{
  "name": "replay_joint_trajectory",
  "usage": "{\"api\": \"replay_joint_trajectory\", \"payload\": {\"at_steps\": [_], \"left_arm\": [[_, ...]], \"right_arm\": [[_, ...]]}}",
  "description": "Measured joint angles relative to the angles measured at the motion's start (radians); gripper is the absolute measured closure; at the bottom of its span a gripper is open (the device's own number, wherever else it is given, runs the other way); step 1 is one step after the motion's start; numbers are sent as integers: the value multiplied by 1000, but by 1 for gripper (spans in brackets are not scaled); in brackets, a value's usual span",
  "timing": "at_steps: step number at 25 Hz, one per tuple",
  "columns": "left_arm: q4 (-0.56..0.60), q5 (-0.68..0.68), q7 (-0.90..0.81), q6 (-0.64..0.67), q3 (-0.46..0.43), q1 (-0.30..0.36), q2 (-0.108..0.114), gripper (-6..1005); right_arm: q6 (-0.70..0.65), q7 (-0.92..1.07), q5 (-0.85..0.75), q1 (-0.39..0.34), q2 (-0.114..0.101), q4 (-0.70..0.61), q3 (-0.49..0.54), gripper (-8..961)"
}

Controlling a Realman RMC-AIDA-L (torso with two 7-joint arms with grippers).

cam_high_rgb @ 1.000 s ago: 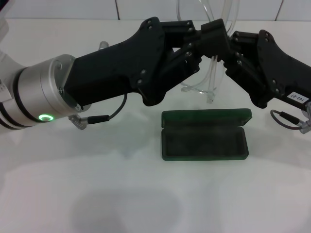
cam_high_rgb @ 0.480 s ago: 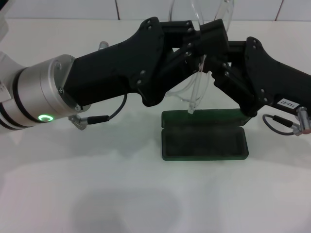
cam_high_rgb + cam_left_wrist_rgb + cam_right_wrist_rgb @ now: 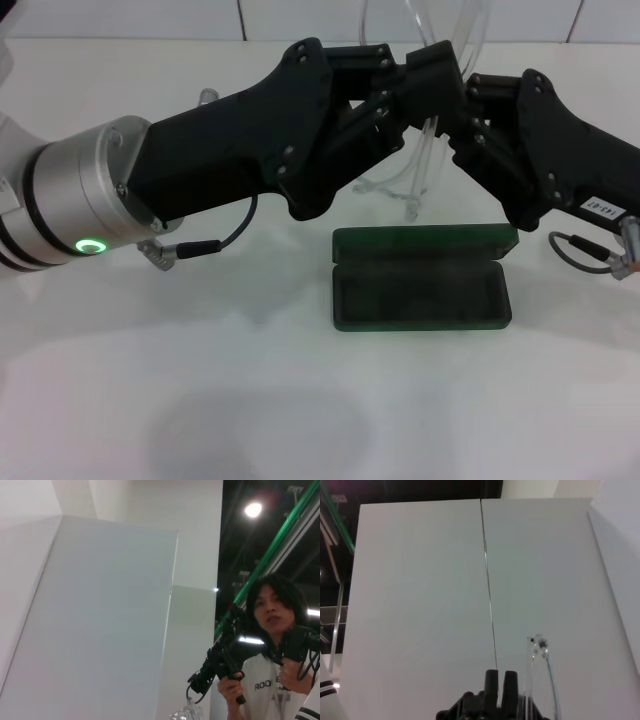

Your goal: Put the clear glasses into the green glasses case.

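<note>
Lying open at lower centre of the head view, the green glasses case shows only its dark lining, lid raised at its back edge, on the white table. Above it, at upper centre, the clear glasses hang in the air where the left gripper and right gripper meet; both seem pinched on them, though I cannot tell for certain. A small white label on the right arm is too small to read.
</note>
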Motion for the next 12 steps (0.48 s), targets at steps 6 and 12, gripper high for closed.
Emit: {"api": "replay_joint_trajectory", "payload": {"at_steps": [6, 12], "left_arm": [[0, 0, 0, 1, 0, 0, 1, 903], [0, 8, 0, 2, -27, 15, 7, 903]], "right_arm": [[0, 0, 4, -5, 0, 0, 1, 884], [0, -1, 14, -11, -2, -1, 4, 883]]}}
